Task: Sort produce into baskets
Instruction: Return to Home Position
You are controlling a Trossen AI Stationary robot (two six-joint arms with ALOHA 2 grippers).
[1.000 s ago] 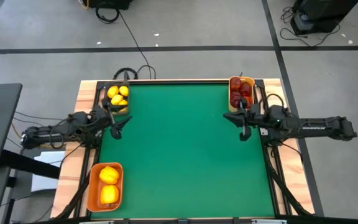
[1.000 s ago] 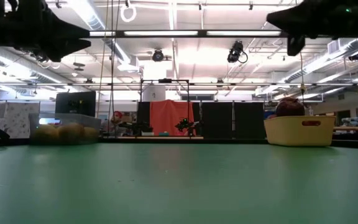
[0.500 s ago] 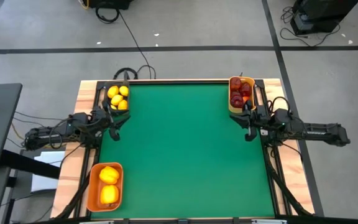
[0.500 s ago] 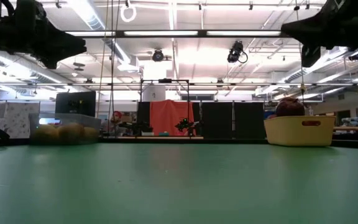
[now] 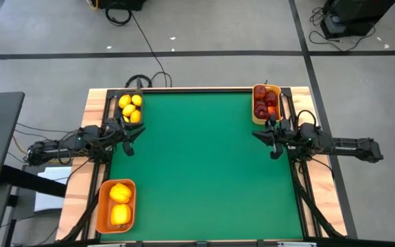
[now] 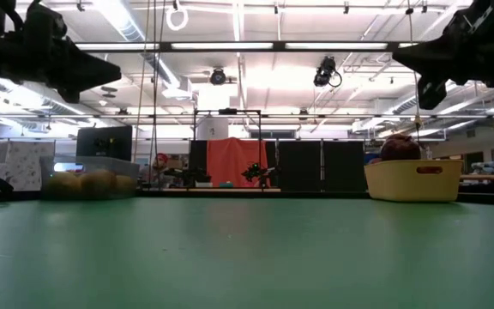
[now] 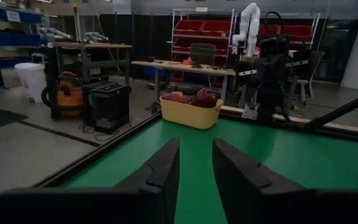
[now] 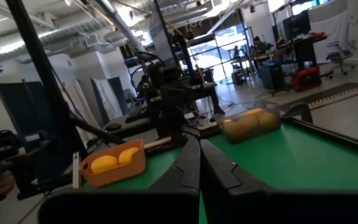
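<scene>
where the high view looks down on the green table (image 5: 204, 171), the left gripper (image 5: 130, 136) sits at the table's left edge and the right gripper (image 5: 262, 137) at its right edge, their jaws pointing inward at each other, well apart. the black bin (image 5: 142, 110) of little lemons (image 5: 130, 106) stands just beside the left jaws on the far side. the deeper orange bin (image 5: 100, 206) with the bigger yellow pieces (image 5: 120, 202) lies well apart from them at the near corner. the yellow-orange bin (image 5: 254, 103) of dark red apples (image 5: 262, 106) stands just beside the right jaws on the far side. in the low view both grippers hang above the table top, and each far bin sits lower than the jaws nearest it, with one apple rising over the yellow-orange rim. in the left wrist view the fingers (image 7: 160, 174) stand a narrow gap apart with nothing between them, and the apple bin shows ahead of the jaws across the table, beside the right arm. in the right wrist view the fingers (image 8: 188, 165) are pressed together on nothing. ahead of these jaws the deeper orange bin and the black bin stand well apart, with the left arm between them.
</scene>
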